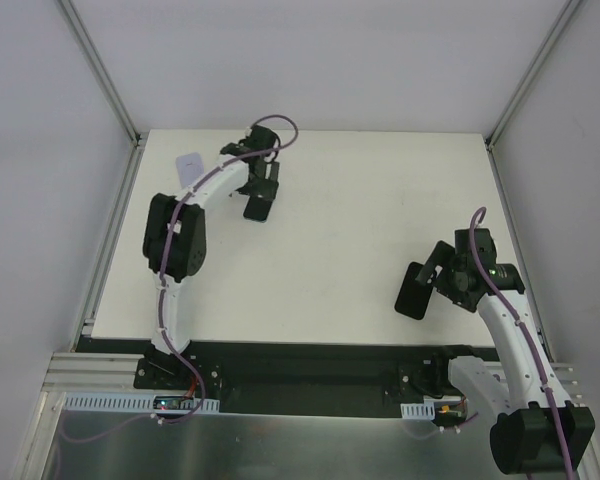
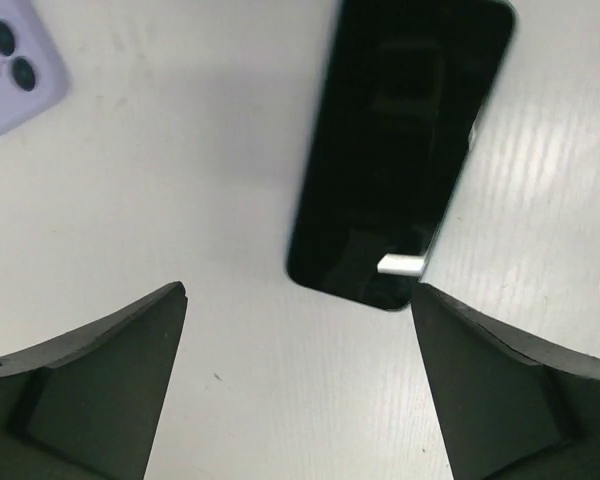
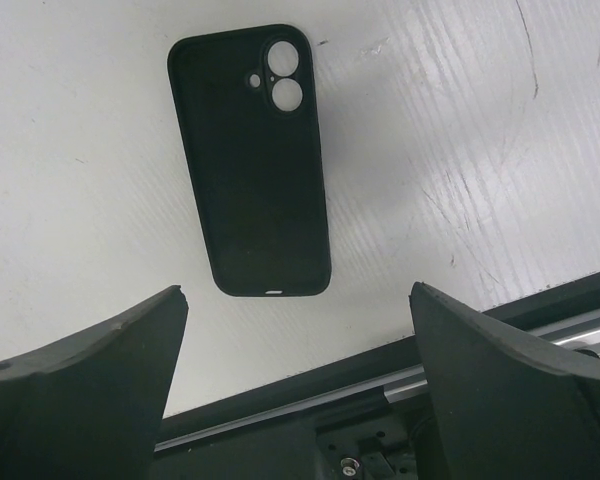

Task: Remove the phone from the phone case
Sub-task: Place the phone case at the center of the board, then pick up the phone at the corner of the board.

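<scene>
A black phone (image 2: 400, 150) lies flat on the white table, screen up, just ahead of my left gripper (image 2: 298, 292), which is open and empty above the table. In the top view this phone (image 1: 258, 207) sits right below the left gripper (image 1: 263, 185). A black phone case (image 3: 250, 160) lies flat on its own, and the table shows through its camera cutouts. My right gripper (image 3: 298, 290) is open and empty just short of the case's bottom end. In the top view the case (image 1: 415, 292) lies left of the right gripper (image 1: 437, 275).
A lavender phone-shaped thing (image 2: 10, 65) with two camera lenses lies at the far left of the table (image 1: 330, 250); it also shows in the top view (image 1: 190, 163). The table's black front rail (image 3: 380, 390) runs just under the right gripper. Grey walls enclose the table.
</scene>
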Available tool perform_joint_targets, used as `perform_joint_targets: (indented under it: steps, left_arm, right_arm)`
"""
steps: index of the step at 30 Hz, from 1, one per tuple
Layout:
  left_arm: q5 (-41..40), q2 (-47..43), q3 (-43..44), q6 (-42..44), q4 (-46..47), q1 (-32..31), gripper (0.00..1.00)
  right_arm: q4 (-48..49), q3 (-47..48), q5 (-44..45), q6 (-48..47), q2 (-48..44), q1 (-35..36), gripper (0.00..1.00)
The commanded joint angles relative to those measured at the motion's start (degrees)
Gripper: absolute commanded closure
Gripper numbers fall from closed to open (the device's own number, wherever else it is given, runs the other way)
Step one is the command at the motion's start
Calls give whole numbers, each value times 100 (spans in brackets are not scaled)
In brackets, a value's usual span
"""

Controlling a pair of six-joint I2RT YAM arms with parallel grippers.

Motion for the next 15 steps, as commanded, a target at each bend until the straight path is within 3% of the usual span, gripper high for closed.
perform_joint_targets:
  steps: [1,8,15]
  left_arm:
    - [1181,-624,-146,-880,-131,835,6]
    - [1787,-299,-112,-1399,-131,1951,2]
    - [1726,192,415,-1365,-140,2321,1]
  right_arm:
    - [-82,241,-98,-73,36,-28,4]
    - [6,180,-361,-170,124,-19,4]
    - [199,285,-555,-197,563,-27,4]
